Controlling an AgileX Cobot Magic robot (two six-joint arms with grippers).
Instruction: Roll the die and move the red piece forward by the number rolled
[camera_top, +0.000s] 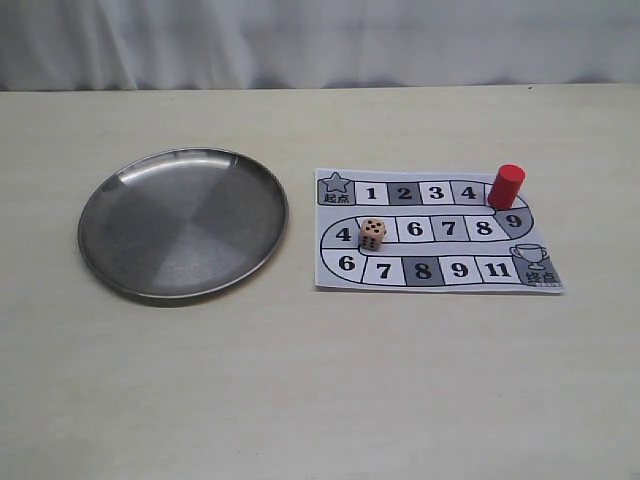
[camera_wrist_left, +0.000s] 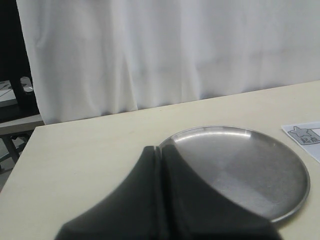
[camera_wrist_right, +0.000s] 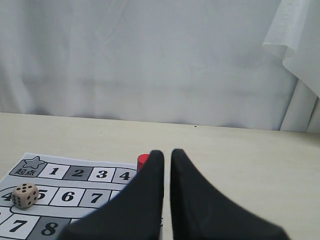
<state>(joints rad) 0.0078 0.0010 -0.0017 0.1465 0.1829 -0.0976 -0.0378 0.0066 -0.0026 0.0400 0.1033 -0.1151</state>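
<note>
The die rests on the paper game board, on a square of the middle row between the 4 and the 6, with several dark pips showing. It also shows in the right wrist view, die. The red piece stands upright at the right end of the top row, just past the 4. My right gripper is shut with only a thin slit and nothing in it; its finger hides most of the red piece. My left gripper is shut and empty, held well short of the plate. Neither gripper appears in the exterior view.
A round steel plate lies left of the board, holding nothing, and fills much of the left wrist view as plate. The board's star corner shows past it. A white curtain backs the pale table.
</note>
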